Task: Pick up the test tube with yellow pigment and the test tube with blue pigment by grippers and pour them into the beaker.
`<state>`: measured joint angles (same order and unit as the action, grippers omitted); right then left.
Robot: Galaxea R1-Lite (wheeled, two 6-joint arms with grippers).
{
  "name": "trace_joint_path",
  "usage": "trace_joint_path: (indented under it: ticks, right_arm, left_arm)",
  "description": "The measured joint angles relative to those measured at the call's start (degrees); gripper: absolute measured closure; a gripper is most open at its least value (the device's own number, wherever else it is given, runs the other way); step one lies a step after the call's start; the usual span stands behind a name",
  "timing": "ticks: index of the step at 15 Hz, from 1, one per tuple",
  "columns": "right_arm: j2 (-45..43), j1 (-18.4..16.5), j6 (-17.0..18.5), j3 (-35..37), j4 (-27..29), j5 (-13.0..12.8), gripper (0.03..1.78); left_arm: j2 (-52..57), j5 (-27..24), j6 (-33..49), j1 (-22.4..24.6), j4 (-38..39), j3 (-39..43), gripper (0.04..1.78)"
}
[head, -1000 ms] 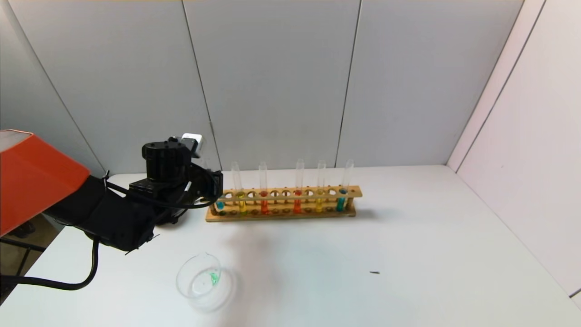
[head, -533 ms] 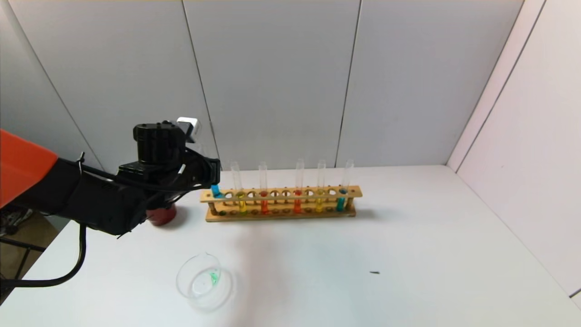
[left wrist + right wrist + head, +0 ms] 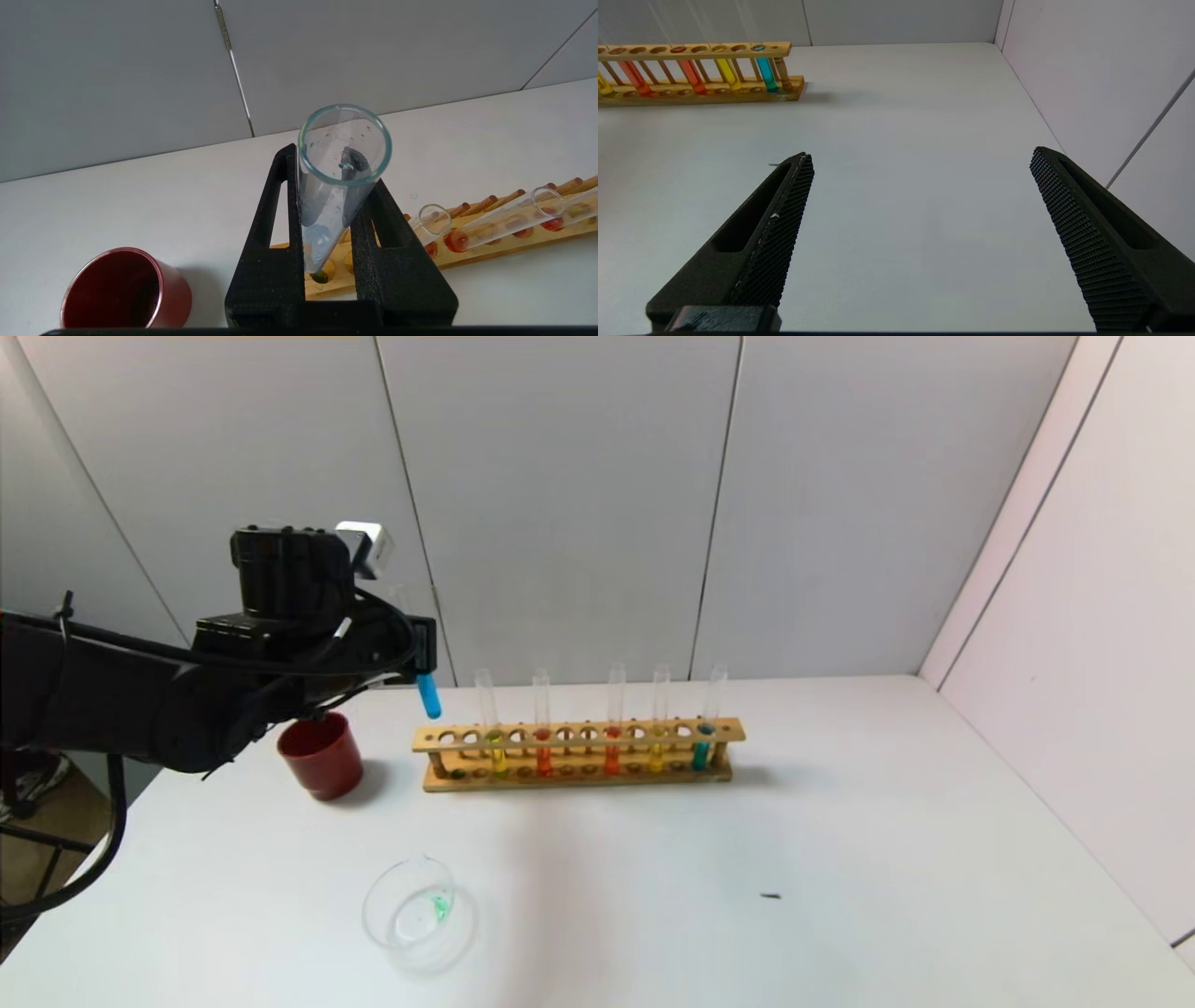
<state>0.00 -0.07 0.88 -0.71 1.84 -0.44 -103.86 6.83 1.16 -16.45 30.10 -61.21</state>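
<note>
You had the left gripper (image 3: pixel 425 649) fingers clamped on the test tube with blue pigment (image 3: pixel 428 695) at upper left, clear above the rack (image 3: pixel 579 735); keep it upright until over the beaker (image 3: pixel 420 915) at lower left, then tip slowly.

A dark red cup (image 3: pixel 319 755) stands on the white table (image 3: pixel 840 859) just beside the wooden rack (image 3: pixel 579 749).
</note>
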Motion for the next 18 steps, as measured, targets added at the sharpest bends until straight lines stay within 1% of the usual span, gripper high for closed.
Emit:
trace_joint_path:
  ticks: [4, 7, 13, 18]
  right_arm:
    - [0.0, 0.0, -0.02, 0.0, 0.0, 0.0, 0.11]
    - [0.0, 0.0, 0.0, 0.0, 0.02, -0.02, 0.11]
    - [0.0, 0.0, 0.0, 0.0, 0.0, 0.02, 0.11]
    - [0.0, -0.02, 0.0, 0.0, 0.0, 0.0, 0.11]
  left_arm:
    - [4.44, 1.07, 0.02, -0.01, -7.31, -1.13, 1.49]
    - [9.76, 2.27, -0.01, 0.0, -12.47, 1.23, 1.49]
    - [23.82, 2.51, -0.01, 0.05, -19.21, 13.49, 1.49]
    - [32.09, 3.3, -2.43, 0.13, -20.21, 25.99, 1.49]
